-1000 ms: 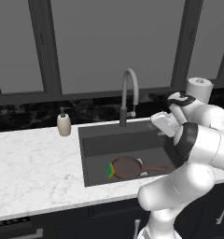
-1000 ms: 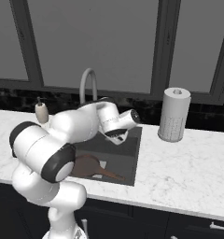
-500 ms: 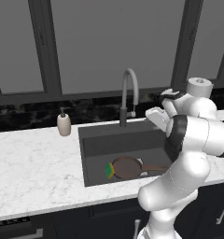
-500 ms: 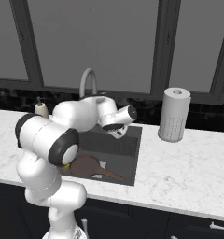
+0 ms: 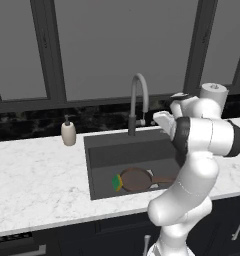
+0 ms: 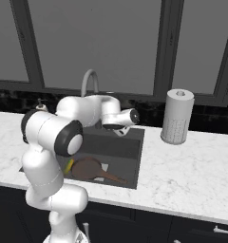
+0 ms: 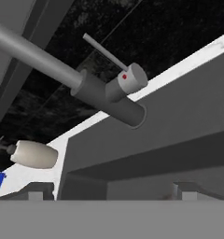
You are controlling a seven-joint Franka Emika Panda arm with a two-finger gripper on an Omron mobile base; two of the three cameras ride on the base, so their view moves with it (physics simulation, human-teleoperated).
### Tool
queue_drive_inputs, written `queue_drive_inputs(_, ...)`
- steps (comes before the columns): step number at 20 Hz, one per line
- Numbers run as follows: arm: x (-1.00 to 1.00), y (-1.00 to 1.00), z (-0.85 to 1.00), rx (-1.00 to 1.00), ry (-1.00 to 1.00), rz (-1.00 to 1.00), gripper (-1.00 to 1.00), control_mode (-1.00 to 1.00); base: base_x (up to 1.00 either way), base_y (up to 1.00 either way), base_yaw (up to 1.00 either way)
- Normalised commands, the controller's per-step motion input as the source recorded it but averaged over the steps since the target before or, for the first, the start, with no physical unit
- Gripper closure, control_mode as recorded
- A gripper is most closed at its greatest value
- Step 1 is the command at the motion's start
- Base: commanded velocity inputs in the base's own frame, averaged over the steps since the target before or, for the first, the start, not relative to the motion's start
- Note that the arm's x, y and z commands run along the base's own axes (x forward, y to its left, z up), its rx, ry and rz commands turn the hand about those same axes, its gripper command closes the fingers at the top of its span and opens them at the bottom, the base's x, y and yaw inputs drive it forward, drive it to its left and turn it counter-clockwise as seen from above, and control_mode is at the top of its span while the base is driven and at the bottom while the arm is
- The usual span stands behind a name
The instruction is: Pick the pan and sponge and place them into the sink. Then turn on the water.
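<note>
Marble, white with faint grey veining, makes up the counter (image 5: pixel 37 180), and the sink (image 5: pixel 99 165) is cut into it as a large dark grey rectangular basin with flat matte walls. On the basin floor lies the pan (image 5: pixel 135 179), round, shallow and dark reddish-brown, its long thin brown handle (image 5: pixel 162 181) pointing toward the arm. The sponge (image 5: pixel 116 182), a small block with a green top over a yellow layer, sits touching the pan's rim on the side away from the handle. A light grey square patch (image 6: pixel 103 167) shows on the floor beside the pan.

Behind the sink rises the faucet (image 5: pixel 138 102), a smooth grey gooseneck arch on a darker cylindrical base, with a thin straight lever (image 7: pixel 104 51) and a small red dot on its valve cap. A beige rounded soap dispenser (image 5: pixel 68 132) stands on the counter left of the basin, and a dimpled white paper towel roll (image 6: pixel 177 116) stands upright to the right.

The gripper (image 6: pixel 119 131) hangs above the basin's back edge, near the faucet base, its jaws spread wide and holding nothing.
</note>
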Motion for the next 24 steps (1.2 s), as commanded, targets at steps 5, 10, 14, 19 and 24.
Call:
queue_drive_inputs(5,0.17,0.0,0.0,0.05,-0.02,-0.02,-1.0,-1.0,0.0,0.0,0.0)
queue_drive_inputs(10,0.35,0.0,0.0,0.0,0.0,-0.04,-1.0,-1.0,0.0,0.0,0.0)
queue_drive_inputs(14,0.41,0.0,0.0,0.0,0.0,-0.05,-1.0,-1.0,0.0,0.0,0.0)
queue_drive_inputs(19,0.19,0.04,-0.1,0.0,-0.02,-0.05,-1.0,-1.0,0.0,0.0,0.0)
queue_drive_inputs(24,0.22,0.06,-0.04,0.0,-0.01,-0.05,-1.0,-1.0,0.0,0.0,0.0)
